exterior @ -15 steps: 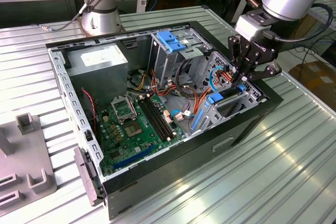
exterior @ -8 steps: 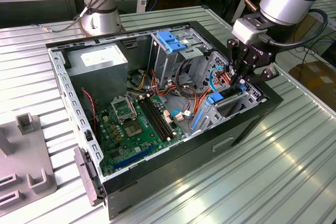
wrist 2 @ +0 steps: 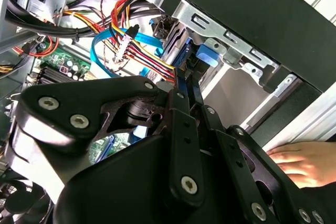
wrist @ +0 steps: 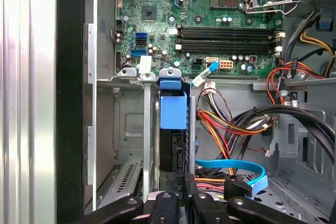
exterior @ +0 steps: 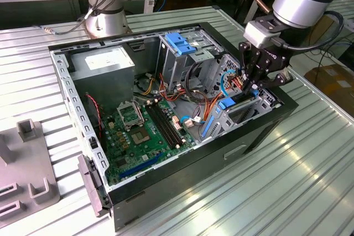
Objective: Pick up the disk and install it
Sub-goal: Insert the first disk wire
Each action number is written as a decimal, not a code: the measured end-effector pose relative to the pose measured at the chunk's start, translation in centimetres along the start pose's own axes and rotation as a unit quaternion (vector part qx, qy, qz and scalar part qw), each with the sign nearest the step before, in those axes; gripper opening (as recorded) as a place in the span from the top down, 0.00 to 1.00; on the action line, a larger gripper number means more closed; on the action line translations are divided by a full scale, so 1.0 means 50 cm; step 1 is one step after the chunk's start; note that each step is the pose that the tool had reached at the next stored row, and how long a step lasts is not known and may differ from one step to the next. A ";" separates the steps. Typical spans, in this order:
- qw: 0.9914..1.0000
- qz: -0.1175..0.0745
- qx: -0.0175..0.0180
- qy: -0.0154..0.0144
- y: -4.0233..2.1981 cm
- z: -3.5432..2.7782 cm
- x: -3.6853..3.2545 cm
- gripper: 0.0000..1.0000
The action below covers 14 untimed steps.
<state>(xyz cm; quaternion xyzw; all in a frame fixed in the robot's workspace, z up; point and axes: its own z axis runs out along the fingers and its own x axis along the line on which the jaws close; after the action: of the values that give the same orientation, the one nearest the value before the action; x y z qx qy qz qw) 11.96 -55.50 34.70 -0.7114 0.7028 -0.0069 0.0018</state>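
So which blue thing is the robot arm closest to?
The blue-railed disk, standing on edge right below the gripper. The blue latch on the grey cage sits farther off.

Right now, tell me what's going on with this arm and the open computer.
The arm has its gripper down inside the open computer case, at the drive bay on the exterior view's right. The disk, with its blue carrier, stands on edge in a slot of that bay, and the gripper's fingers are closed on its end. A person's hand rests just outside the case in the second wrist view. The motherboard lies exposed beside the bay.
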 end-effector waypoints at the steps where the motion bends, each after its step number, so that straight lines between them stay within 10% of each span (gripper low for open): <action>1: 1.000 0.000 0.000 0.000 0.000 0.001 0.000 0.84; 14: 1.000 0.000 0.000 -0.002 -0.001 -0.003 0.000 0.84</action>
<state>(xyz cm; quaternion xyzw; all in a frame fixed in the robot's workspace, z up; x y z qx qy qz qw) 12.03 -55.50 34.86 -0.7112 0.7030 -0.0058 0.0030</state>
